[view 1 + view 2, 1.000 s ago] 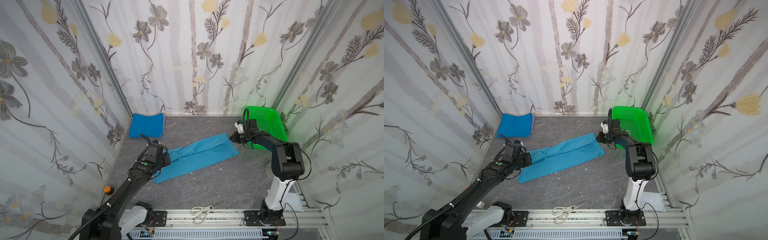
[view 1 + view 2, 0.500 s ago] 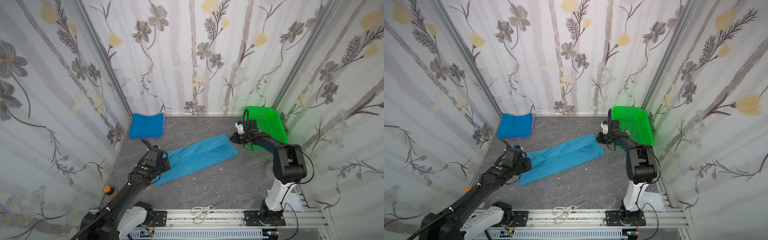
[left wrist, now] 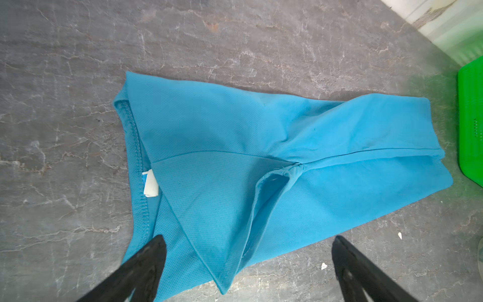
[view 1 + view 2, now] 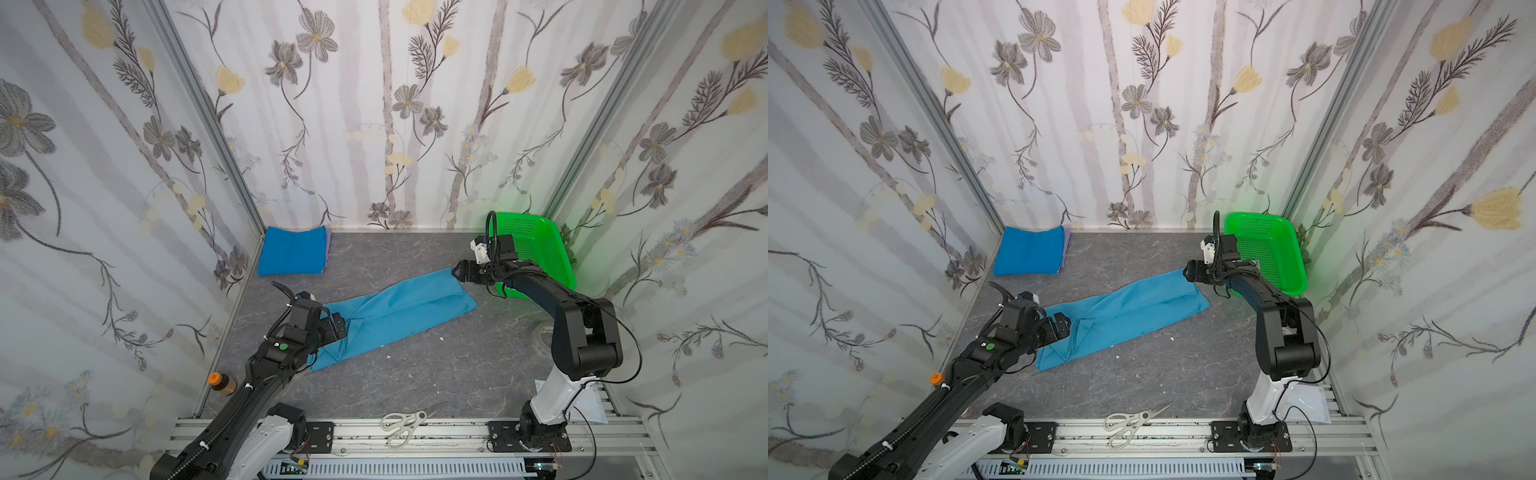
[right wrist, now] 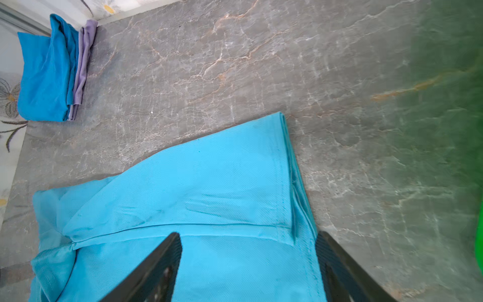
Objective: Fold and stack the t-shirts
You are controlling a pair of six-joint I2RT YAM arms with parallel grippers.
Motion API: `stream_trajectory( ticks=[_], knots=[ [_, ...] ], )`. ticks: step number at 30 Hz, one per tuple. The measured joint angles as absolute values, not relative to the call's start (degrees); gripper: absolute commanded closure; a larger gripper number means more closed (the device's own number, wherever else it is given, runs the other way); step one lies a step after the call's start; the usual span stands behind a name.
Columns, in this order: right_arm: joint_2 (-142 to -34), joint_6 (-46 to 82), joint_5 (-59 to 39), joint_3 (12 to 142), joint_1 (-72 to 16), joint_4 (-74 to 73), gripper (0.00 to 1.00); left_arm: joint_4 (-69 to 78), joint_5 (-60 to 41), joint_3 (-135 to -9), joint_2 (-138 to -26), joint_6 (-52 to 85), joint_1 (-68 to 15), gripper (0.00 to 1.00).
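Lying slantwise on the surface (image 4: pixel 415 374) as a long folded strip, the sky-blue t-shirt (image 4: pixel 399 309) looks light and limp, best pinched at its collar and hem corners, where the left end effector (image 4: pixel 340 327) and right end effector (image 4: pixel 457 272) stand spread, empty.

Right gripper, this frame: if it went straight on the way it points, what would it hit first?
Most likely the light-blue t-shirt. The right gripper, jaws open, straddles its hemmed end and points along the cloth. Its height above the cloth is hard to judge, so contact may be immediate.
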State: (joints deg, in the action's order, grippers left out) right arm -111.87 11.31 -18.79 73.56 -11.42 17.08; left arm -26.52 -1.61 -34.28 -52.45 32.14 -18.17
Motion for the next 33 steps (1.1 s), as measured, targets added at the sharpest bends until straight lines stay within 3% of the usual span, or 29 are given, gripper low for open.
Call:
stream_trajectory(
  ticks=[15, 24, 33],
  knots=[
    [-117.7, 9.8, -24.0, 76.0, -24.1, 16.5, 0.11, -16.9, -11.7, -34.9, -62.9, 34.7, -14.0, 0.0],
    [-114.2, 10.9, -22.9, 70.9, -22.9, 15.9, 0.1, -6.3, -21.9, -36.2, -73.8, 34.5, -16.0, 0.0],
    [-111.4, 11.9, -22.6, 67.7, -16.3, 14.3, 0.09, -2.0, -26.4, -37.3, -75.6, 35.9, -23.8, 0.0]
  ],
)
